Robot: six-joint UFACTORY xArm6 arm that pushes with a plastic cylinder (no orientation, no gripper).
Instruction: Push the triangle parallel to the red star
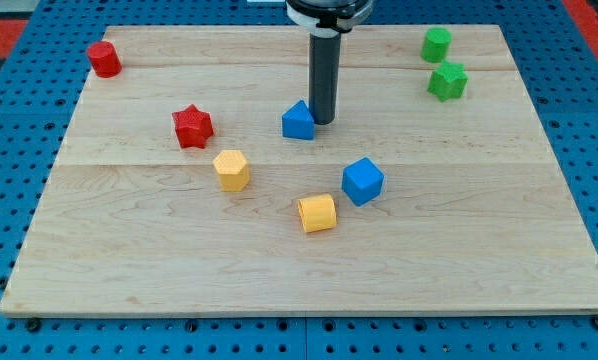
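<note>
The blue triangle block [297, 121] lies near the middle of the wooden board [129, 260]. The red star [192, 127] lies to its left, at about the same height in the view. My tip [323, 122] stands right beside the triangle's right side, touching or nearly touching it. The dark rod rises from there toward the view's top.
A yellow hexagon block [232, 169] lies below the star's right. A yellow cylinder-like block [317, 213] and a blue cube [362, 181] lie below the triangle. A red block [104, 59] sits at top left. Two green blocks [437, 44] [447, 81] sit at top right.
</note>
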